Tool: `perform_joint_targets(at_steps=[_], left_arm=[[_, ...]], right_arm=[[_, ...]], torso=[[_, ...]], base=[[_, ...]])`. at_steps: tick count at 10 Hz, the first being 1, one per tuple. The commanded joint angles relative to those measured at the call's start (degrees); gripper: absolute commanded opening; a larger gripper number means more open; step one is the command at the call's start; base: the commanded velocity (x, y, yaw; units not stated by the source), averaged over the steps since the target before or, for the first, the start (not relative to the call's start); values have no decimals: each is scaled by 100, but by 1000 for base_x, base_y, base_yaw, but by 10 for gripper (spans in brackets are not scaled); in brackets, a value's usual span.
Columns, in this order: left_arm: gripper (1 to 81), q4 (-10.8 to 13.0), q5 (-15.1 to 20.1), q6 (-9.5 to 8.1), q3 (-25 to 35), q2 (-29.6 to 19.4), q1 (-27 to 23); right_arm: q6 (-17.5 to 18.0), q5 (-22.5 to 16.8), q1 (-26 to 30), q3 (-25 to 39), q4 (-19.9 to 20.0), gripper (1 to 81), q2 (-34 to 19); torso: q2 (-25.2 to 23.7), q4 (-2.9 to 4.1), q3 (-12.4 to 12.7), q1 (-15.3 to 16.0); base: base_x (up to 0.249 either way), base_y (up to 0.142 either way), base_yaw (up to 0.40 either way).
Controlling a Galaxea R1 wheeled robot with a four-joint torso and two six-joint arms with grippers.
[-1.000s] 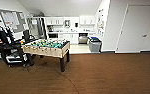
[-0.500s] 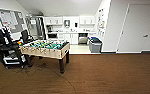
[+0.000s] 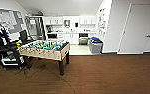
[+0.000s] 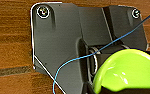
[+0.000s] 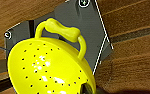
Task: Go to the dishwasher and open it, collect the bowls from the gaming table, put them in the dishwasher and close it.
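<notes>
Left hand carries a green bowl (image 4: 127,71) (brown plank floor (image 3: 111,75) stretches open ahead).

We're in an office break room: dark wood floor (image 3: 103,75) up front, a table-football table (image 3: 44,50) standing on it, and a small white kitchenette at the back with cabinets (image 3: 71,20), a counter and a steel dishwasher (image 3: 83,39). A noticeboard (image 3: 6,19) hangs on the wall, a grey bin (image 3: 95,45) sits by the tiles, and there's a white door (image 3: 141,30).
</notes>
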Motion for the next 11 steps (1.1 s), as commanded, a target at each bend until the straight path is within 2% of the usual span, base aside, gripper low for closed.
perform_joint_targets(at_steps=[1,4,11], left_arm=[[10,63,302,34,12,-29,-236],[10,63,302,34,12,-37,-236],[10,72,311,34,12,-37,-236]], right_arm=[[-17,-339,187,27,-51,10,-85],[-17,-347,204,36,-51,10,-85],[-17,-356,222,36,-51,10,-85]], torso=[[0,0,0,0],[0,0,0,-2],[0,0,0,-2]], base=[[161,0,0],[161,0,0],[161,-69,0]])
